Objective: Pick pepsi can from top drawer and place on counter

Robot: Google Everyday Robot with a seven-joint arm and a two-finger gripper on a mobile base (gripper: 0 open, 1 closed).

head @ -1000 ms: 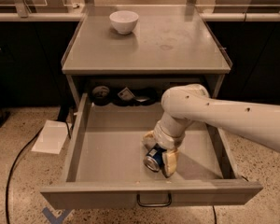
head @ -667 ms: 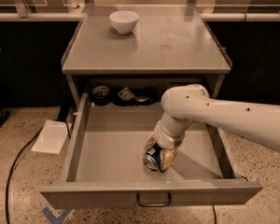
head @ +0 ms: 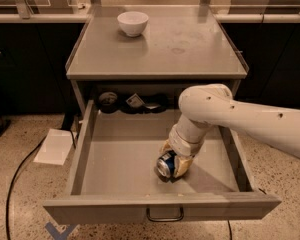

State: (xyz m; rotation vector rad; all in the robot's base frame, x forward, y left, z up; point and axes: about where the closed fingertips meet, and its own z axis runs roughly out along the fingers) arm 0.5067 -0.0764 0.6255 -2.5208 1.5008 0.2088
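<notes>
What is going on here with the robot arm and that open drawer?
The robot's arm reaches down into the open top drawer, and its end effector is shut on the pepsi can, which lies on its side near the drawer's front middle. The can is not yet on the counter, where a white bowl stands at the back left. Some small dark items sit at the drawer's back.
</notes>
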